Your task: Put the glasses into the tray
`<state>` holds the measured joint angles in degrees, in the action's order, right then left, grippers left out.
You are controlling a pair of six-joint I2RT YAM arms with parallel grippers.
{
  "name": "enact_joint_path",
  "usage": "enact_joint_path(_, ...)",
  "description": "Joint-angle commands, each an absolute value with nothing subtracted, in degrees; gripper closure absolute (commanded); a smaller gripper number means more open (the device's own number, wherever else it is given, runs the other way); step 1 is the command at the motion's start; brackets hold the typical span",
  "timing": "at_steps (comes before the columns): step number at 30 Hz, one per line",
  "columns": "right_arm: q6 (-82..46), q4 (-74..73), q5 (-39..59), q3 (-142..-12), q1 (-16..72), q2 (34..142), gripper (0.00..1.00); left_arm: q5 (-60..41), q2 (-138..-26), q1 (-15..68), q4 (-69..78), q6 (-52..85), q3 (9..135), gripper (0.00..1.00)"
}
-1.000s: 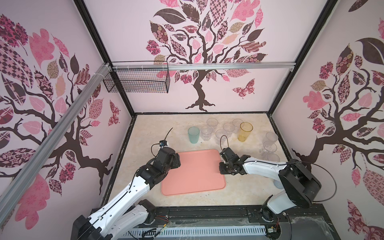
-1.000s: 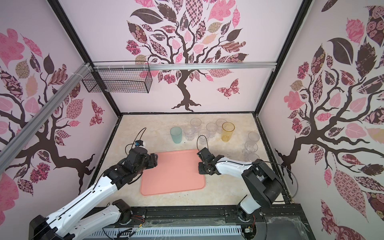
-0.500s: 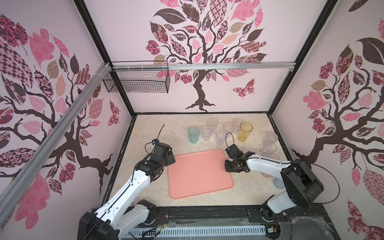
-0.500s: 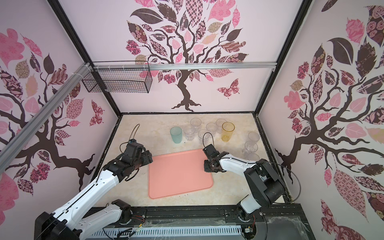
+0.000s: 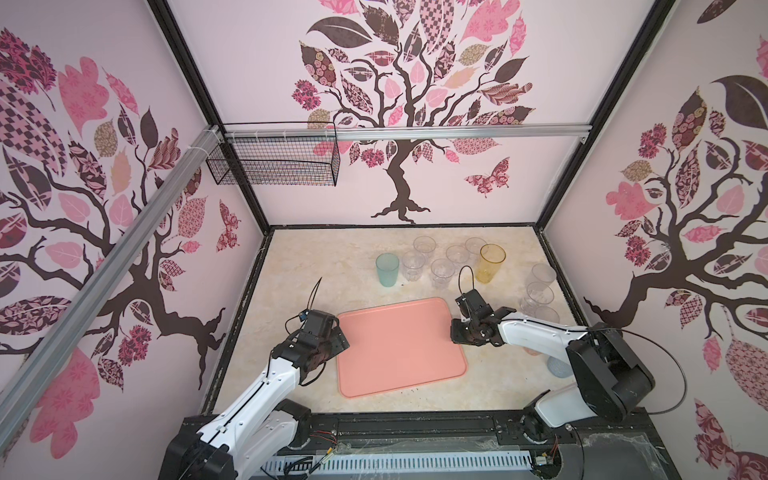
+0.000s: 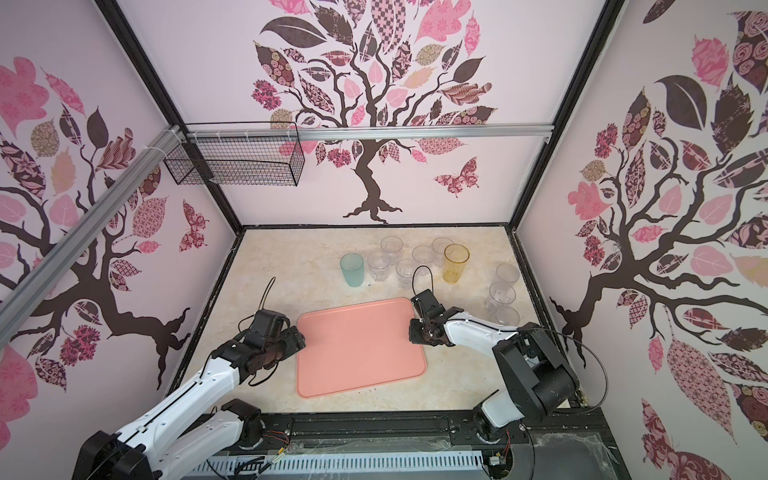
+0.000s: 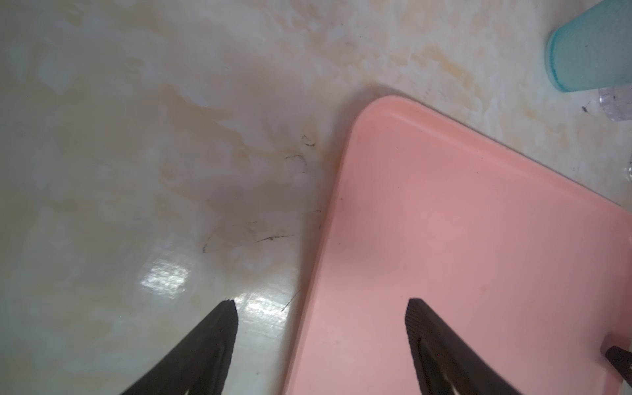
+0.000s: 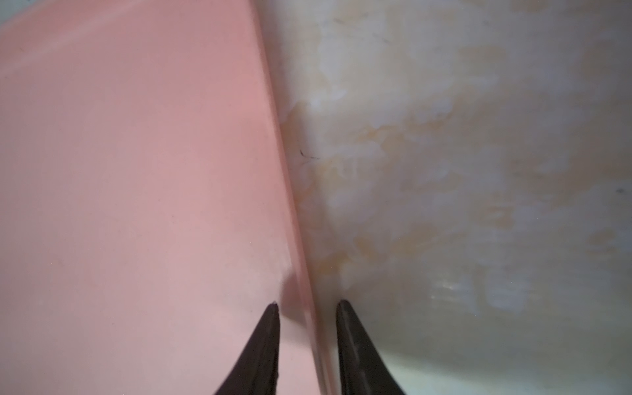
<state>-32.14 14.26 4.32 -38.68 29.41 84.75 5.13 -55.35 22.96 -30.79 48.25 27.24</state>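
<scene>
The salmon-pink tray [image 5: 399, 345] [image 6: 359, 347] lies flat on the marble table with nothing in it. My left gripper [image 5: 338, 332] [image 7: 321, 307] stands open astride its left edge, one finger over the table, one over the tray [image 7: 461, 222]. My right gripper [image 5: 455, 334] [image 8: 307, 306] is a little open astride the right rim [image 8: 290, 205], gaps showing on both sides. The glasses stand behind and to the right: a teal one [image 5: 387, 270] [image 7: 591, 51], an amber one [image 5: 490, 262], several clear ones [image 5: 442, 272] and three clear ones [image 5: 540, 293] by the right wall.
A bluish glass [image 5: 559, 368] stands half hidden behind my right arm near the right wall. A black wire basket [image 5: 274, 162] hangs from the aluminium rail high at the back left. Bare marble lies in front of the tray and to its left.
The tray has slid to the right and turned slightly. Both grippers have opened off its edges, the left one wider.
</scene>
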Motion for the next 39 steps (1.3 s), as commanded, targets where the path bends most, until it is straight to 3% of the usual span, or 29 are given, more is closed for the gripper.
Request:
enact_joint_path(1,-34.81,12.89,9.01,-34.00,27.68,86.49,0.68,2.82,-60.00,25.13,-19.76,49.77,25.75,0.20)
enact_joint_path(9,-37.20,10.72,9.07,-35.88,23.32,86.37,0.67,-1.37,-77.36,26.99,-11.41,48.70,34.78,0.23)
enact_joint_path(14,-36.45,10.42,8.19,-37.07,21.69,87.16,0.66,-2.50,-81.10,27.64,-11.40,47.27,40.46,0.24)
enact_joint_path(19,-36.78,11.29,8.36,-38.83,21.52,87.99,0.61,1.37,-77.80,27.49,-12.97,47.60,39.23,0.24)
enact_joint_path(23,-33.71,15.05,6.85,-40.71,21.44,85.91,0.43,0.78,-75.95,23.56,-17.41,44.24,42.37,0.23)
enact_joint_path(26,-31.07,20.28,5.97,-44.86,21.49,83.96,0.37,2.63,-73.31,22.67,-20.88,41.72,44.31,0.23)
enact_joint_path(34,-29.57,27.83,1.15,-50.39,22.32,75.80,0.33,13.34,-59.18,24.81,-26.31,39.31,40.97,0.24)
enact_joint_path(39,-27.56,30.63,-5.28,-54.94,29.90,77.71,0.32,18.53,-51.37,25.38,-29.86,34.01,41.13,0.23)
